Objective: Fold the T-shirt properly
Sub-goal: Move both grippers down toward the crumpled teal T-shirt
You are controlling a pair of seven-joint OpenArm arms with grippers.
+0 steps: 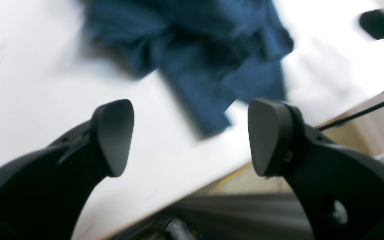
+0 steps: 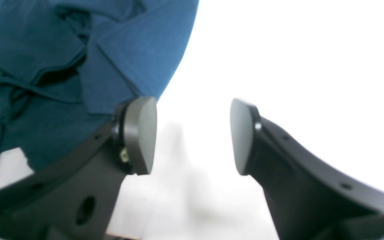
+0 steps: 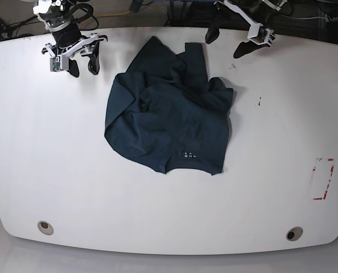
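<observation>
The T-shirt (image 3: pixel 169 122) lay crumpled near the middle of the white table (image 3: pixel 55 170), slightly toward the far edge, a dark navy-teal heap with its hem toward the near side and a tiny white printed mark (image 3: pixel 188 154) just above that hem. Its far part was bunched and folded over itself, with ridges and pockets of cloth around the sleeves and collar, so no fold had yet been made properly. The left gripper (image 3: pixel 237 38) hung over the far edge, to the right of the shirt's far end, jaws spread wide with nothing between them; its wrist view showed only blurred blue cloth beyond the pads. The right gripper (image 3: pixel 81 57) stood at the far left, well apart from the shirt, jaws likewise parted and empty, the cloth visible off to one side in its wrist view. The shirt looked light, soft and limp, likely to sag and drag rather than hold any shape, and to wrinkle wherever it was pulled unevenly. It would probably need spreading flat first. The best holds seemed to be single-layer edges: the two hem corners on the near side, or the shoulder seams at the far end, pinched through one thickness so that the bunched layers beneath were not lifted along with them.
</observation>
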